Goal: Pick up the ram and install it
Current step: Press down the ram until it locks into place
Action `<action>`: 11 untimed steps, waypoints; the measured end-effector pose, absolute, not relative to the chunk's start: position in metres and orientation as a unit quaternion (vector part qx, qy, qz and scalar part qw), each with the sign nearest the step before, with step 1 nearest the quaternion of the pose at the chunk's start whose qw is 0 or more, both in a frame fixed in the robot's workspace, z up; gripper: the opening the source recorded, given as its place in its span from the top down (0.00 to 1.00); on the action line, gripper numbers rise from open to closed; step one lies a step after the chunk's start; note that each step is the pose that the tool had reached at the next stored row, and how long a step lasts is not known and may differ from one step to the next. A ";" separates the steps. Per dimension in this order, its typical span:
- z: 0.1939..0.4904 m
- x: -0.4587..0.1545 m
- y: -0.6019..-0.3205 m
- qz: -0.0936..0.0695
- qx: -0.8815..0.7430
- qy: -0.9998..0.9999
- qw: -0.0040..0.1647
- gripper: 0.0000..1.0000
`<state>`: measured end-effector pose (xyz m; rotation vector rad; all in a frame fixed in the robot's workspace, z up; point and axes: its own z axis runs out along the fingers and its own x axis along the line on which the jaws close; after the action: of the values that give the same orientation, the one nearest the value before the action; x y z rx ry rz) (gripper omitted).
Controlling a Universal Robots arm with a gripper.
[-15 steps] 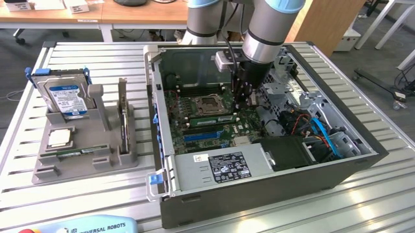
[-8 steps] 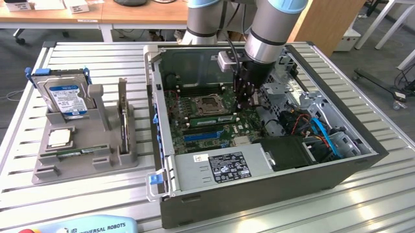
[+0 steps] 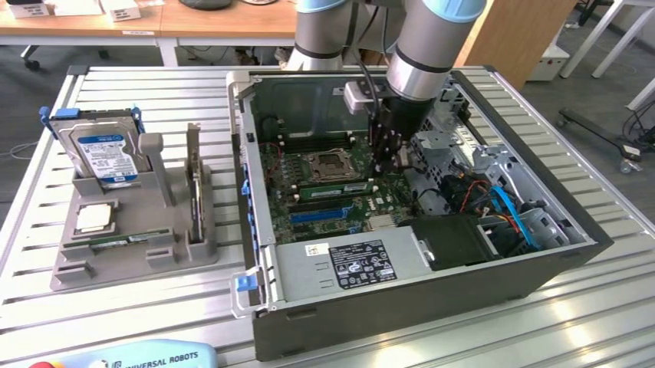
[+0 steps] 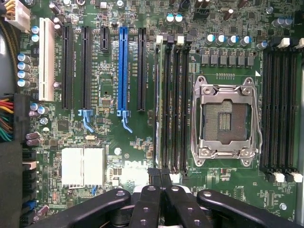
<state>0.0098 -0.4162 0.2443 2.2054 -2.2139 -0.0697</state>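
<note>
Exterior view, scanning from its left: a grey holder (image 3: 123, 253) sits on the slatted metal table (image 3: 41, 230), well apart from the gripper, carrying a hard drive (image 3: 100, 153) with a blue label stood upright, a small square silver processor chip (image 3: 94, 218) lying flat in front of it, and a tall expansion card standing on edge in a slot on the side of the holder nearest the computer. Another small green board (image 3: 128, 241) lies flat low in the holder.

Next comes the open computer case (image 3: 409, 307), its motherboard (image 3: 317, 184) exposed. The arm (image 3: 425, 46) reaches down into the case, and the gripper (image 3: 394, 157) hangs just above the board, beside the empty processor socket (image 3: 330, 163) on that view's right. A green RAM stick (image 3: 330, 188) appears seated in a slot just in front of the socket, close to the gripper.

Wrist view: the white and black expansion slots (image 4: 66, 61) and one blue slot (image 4: 123, 69) lie off to one side of the gripper (image 4: 161, 190), then a bank of memory slots (image 4: 173, 102) runs straight out from the fingertips, then the open metal processor socket (image 4: 225, 118), then a second bank of memory slots (image 4: 282, 104) at the far side. The black fingers (image 4: 145, 209) are pressed close together, directly over the near end of the first memory bank. Nothing is pinched between them.
</note>
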 end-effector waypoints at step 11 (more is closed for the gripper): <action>0.239 0.010 -0.416 -0.022 0.706 -0.708 0.008 0.90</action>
<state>0.0098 -0.4162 0.2393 2.2053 -2.2138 -0.0696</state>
